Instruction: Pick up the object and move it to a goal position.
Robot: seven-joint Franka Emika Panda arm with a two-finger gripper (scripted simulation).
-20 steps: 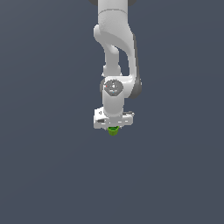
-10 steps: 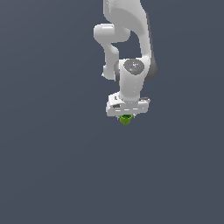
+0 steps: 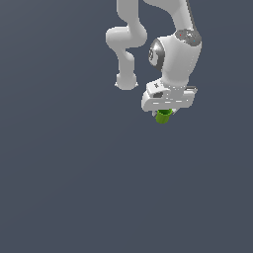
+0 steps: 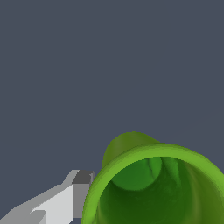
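Note:
The object, a small bright green cup, hangs under my white gripper, held above the grey floor. The gripper is shut on the cup; its fingers are mostly hidden behind the hand in the exterior view. In the wrist view the cup fills the near corner, its hollow darker inside facing the camera, with one white and grey fingertip pressed against its rim. The other finger is out of view.
The white arm reaches down from the top of the exterior view, with an elbow joint toward that view's left. A plain dark grey surface lies all around and below.
The arm has carried the green cup up and toward the exterior view's right. The hand has tilted as it moved. The grip on the cup has held.

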